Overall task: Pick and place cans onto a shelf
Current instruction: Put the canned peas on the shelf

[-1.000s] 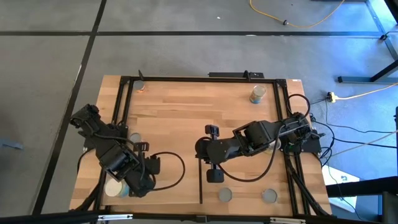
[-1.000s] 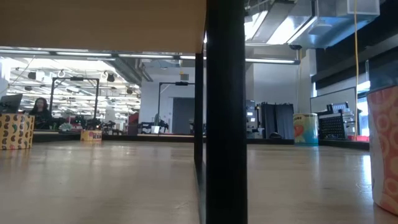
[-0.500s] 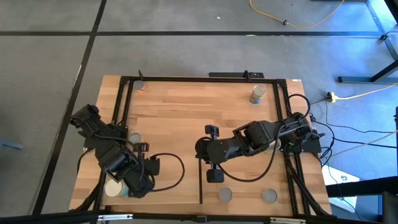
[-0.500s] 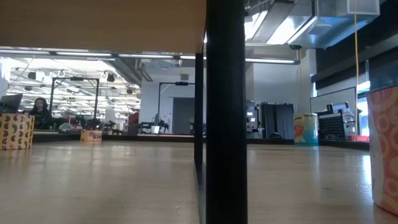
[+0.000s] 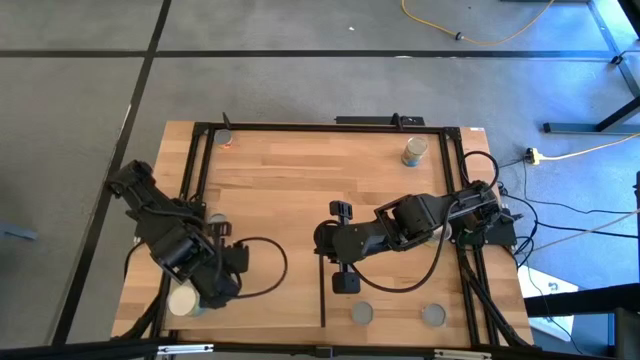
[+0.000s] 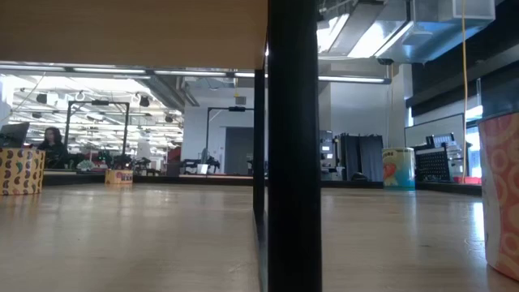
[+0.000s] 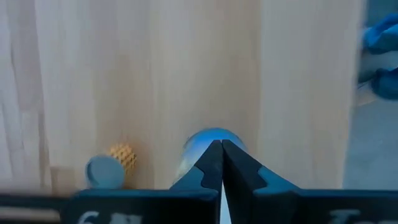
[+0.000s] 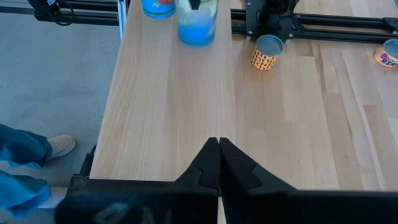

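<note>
Cans: several small upright cylinders spread over the wooden table [image 5: 300, 180]. One with a yellowish label [image 5: 414, 151] stands near the far right corner. Two grey-topped ones [image 5: 362, 314] [image 5: 433, 316] stand near the front edge on the right half. A cream-topped can [image 5: 183, 300] stands at the front left, just beside the left arm. Another grey-topped can [image 5: 216, 223] shows partly hidden by that arm, and a small one [image 5: 226, 137] sits at the far left corner.
Shelf: the pale-wood panel [image 8: 174, 112] seen in the right wrist view, smoother than the planked top beside it; a blue can [image 8: 198, 25] and a second can [image 8: 159, 7] stand at its far end, and a yellow-patterned can [image 8: 267, 52] stands on the planks just beside it.
Left gripper [image 7: 221, 149]: fingers pressed together tip to tip, holding nothing. It hangs over the front left of the table, with a blue-bottomed can [image 7: 200, 140] directly beyond the fingertips; whether they touch it cannot be told. A grey-topped, yellow-patterned can [image 7: 109, 168] stands to one side.
Right gripper [image 8: 219, 146]: fingers closed against each other, empty, pointing along the shelf panel from near the table's middle, well apart from the cans at the far end.
Low view: a black upright post [image 6: 293, 146] fills the middle; a can [image 6: 503, 195] stands at the right edge, another [image 6: 397, 169] far off.
</note>
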Robot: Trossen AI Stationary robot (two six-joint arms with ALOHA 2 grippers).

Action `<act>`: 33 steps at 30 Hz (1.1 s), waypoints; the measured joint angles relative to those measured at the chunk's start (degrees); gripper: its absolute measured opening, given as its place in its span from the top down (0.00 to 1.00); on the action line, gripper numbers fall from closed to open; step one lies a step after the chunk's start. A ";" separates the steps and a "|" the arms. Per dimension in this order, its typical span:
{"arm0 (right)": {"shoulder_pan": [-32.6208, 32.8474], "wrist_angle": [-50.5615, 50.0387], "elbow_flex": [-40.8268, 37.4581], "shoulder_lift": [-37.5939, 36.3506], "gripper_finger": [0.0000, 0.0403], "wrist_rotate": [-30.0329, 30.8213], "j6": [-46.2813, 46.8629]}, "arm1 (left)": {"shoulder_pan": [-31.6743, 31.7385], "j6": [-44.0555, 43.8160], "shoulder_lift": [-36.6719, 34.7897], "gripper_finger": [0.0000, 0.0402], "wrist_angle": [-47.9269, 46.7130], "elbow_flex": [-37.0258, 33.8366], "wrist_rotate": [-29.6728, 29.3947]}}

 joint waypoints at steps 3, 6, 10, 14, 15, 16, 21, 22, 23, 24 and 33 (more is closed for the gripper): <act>0.00 0.02 0.02 0.00 1.00 0.00 0.02 | -0.33 -2.25 -2.32 1.00 -0.25 -4.96 2.81; 0.00 0.01 0.02 0.00 1.00 0.01 0.03 | -0.99 -3.49 -3.93 1.00 -0.27 -7.69 4.13; 0.00 0.02 0.02 0.00 1.00 0.00 0.07 | -1.49 -3.45 -4.54 1.00 -0.22 -7.81 4.31; 0.00 0.02 0.02 0.00 1.00 0.02 0.11 | -1.49 -3.19 -4.54 1.00 -0.09 -6.88 3.64; 0.00 0.02 0.02 0.00 1.00 0.02 0.10 | -1.60 -3.21 -4.54 1.00 -0.07 -6.87 3.72; 0.00 0.02 0.02 0.00 1.00 0.03 0.11 | -1.85 -3.21 -4.54 1.00 -0.09 -6.87 3.76; 0.00 0.04 0.02 0.00 1.00 0.09 0.04 | -3.54 -3.85 -5.73 1.00 -0.11 -6.34 2.01; 0.00 0.06 0.02 0.00 1.00 0.10 0.04 | -3.58 -3.86 -6.01 1.00 -0.06 -5.65 0.82; 0.00 0.07 0.02 -0.09 1.00 0.11 0.04 | -3.52 -3.54 -6.23 1.00 0.03 -4.73 -0.55; 0.04 0.04 0.01 -0.28 1.00 0.09 0.02 | -3.49 -3.21 -6.45 1.00 -0.05 -3.56 -2.29; 1.18 -3.63 0.04 -3.98 1.00 2.15 0.03 | -5.00 -1.52 -9.79 1.00 0.15 4.24 -16.71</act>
